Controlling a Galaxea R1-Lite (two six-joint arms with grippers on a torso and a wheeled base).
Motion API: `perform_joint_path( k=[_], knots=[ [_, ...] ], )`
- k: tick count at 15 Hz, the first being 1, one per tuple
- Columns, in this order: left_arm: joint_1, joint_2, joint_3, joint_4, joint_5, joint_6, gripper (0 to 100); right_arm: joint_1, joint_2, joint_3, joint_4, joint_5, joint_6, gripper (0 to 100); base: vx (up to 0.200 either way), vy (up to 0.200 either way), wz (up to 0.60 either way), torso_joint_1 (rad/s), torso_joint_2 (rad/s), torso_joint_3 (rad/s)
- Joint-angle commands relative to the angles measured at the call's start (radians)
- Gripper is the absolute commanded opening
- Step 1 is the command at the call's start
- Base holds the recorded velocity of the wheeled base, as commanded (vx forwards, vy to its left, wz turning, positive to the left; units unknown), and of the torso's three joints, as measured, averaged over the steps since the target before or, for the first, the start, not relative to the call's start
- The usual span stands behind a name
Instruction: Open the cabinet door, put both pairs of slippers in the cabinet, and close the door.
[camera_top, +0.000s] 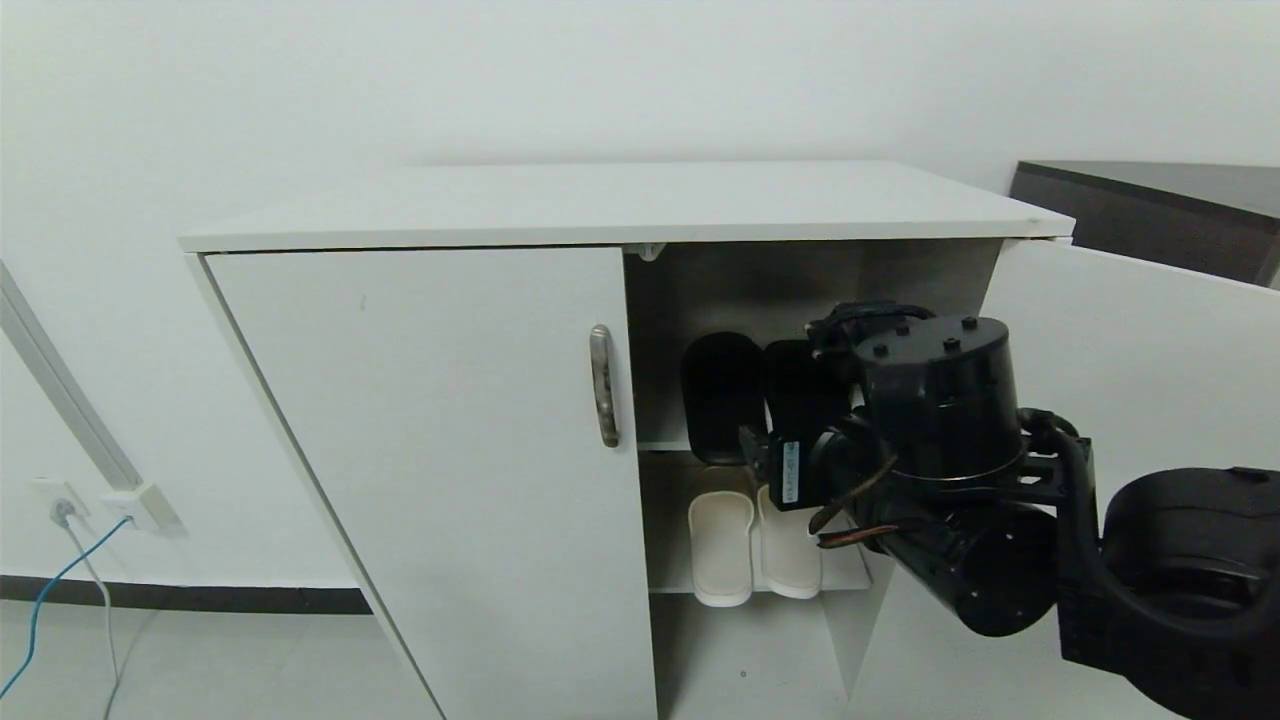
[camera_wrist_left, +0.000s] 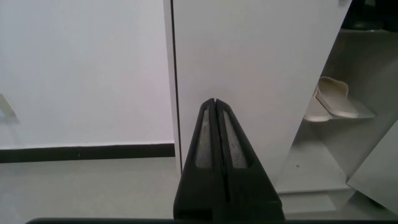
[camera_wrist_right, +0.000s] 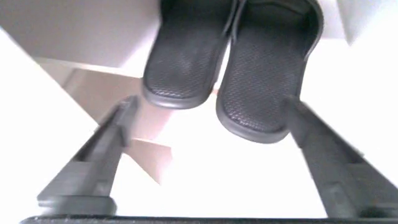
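Note:
The white cabinet (camera_top: 420, 420) has its right door (camera_top: 1130, 330) swung open and its left door shut. A pair of black slippers (camera_top: 722, 395) lies on the upper shelf, and a pair of white slippers (camera_top: 722, 535) on the shelf below. In the right wrist view the black slippers (camera_wrist_right: 230, 56) lie side by side, heels toward the camera, just beyond my right gripper (camera_wrist_right: 208, 155), which is open and holds nothing. That arm's wrist (camera_top: 930, 420) hangs in front of the open compartment. My left gripper (camera_wrist_left: 214, 134) is shut and empty, facing the closed left door (camera_wrist_left: 249, 68); a white slipper (camera_wrist_left: 333, 99) shows beside it.
A metal handle (camera_top: 603, 385) is on the closed left door. A wall socket with a blue and a white cable (camera_top: 60, 510) sits low on the wall at the left. A dark table (camera_top: 1160, 205) stands behind the open door at the right. The floor before the cabinet is bare.

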Motion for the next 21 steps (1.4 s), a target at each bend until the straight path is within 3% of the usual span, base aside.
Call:
perform_joint_path(
  k=[1,5,19,21],
  knots=[
    [0.001,0.002,0.0,0.0,0.0,0.0,0,0.006,-0.022,0.013,-0.003,0.003,-0.001,0,0.0,0.0,0.0,0.0,0.0,0.0],
    [0.001,0.002,0.0,0.0,0.0,0.0,0,0.017,0.007,0.013,-0.015,0.005,-0.013,0,0.0,0.0,0.0,0.0,0.0,0.0],
    [0.001,0.002,0.0,-0.002,0.0,0.0,0,0.015,0.03,0.043,-0.079,0.005,-0.036,0,-0.2,0.0,0.0,0.001,0.0,0.003],
    [0.001,0.0,0.0,0.0,0.0,-0.001,0,0.009,0.03,0.057,-0.092,0.005,-0.062,0,0.0,0.0,0.0,0.0,0.0,0.0]
  ],
)
